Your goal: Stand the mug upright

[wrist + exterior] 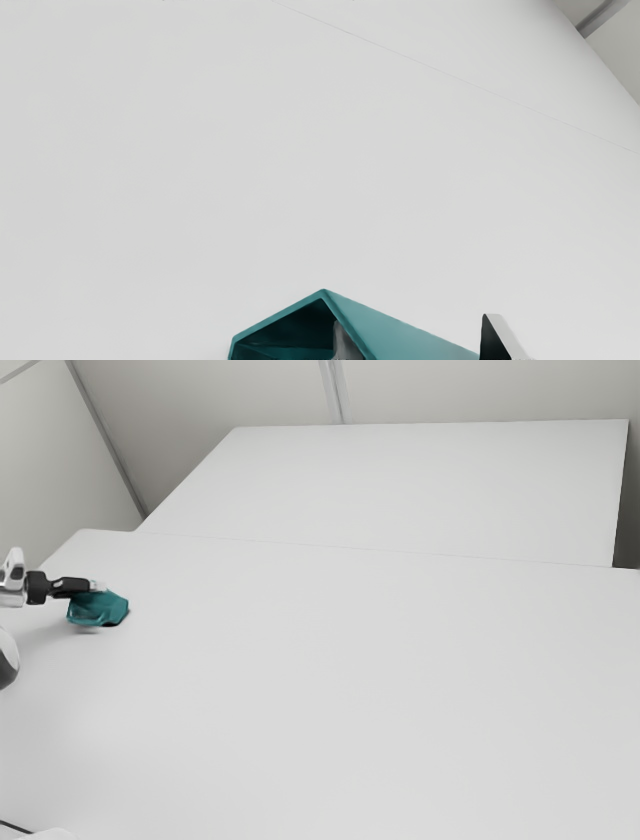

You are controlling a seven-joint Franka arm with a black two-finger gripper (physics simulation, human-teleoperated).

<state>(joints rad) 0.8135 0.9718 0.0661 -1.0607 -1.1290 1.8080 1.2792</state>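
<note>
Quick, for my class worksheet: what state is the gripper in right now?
Gripper: at the teal mug; whether it is open or closed on the mug cannot be told.

A broad white tabletop (pixel 350 700) spreads beneath my gripper (pixel 98 587) and stretches well ahead of it. On the side of my gripper farther from the exterior camera, a thin seam (pixel 370 549) crosses the white, and past it lies another pale, flat expanse (pixel 420 485), straight-edged. Beyond that stand plain off-white walls (pixel 190 410) – one carries a pale vertical strip (pixel 333 390), and a grey trim line (pixel 105 440) slants down toward the white surface's edge. Light falls soft and even – only a faint shadow (pixel 88 631) grays the tabletop just below my gripper.
</note>
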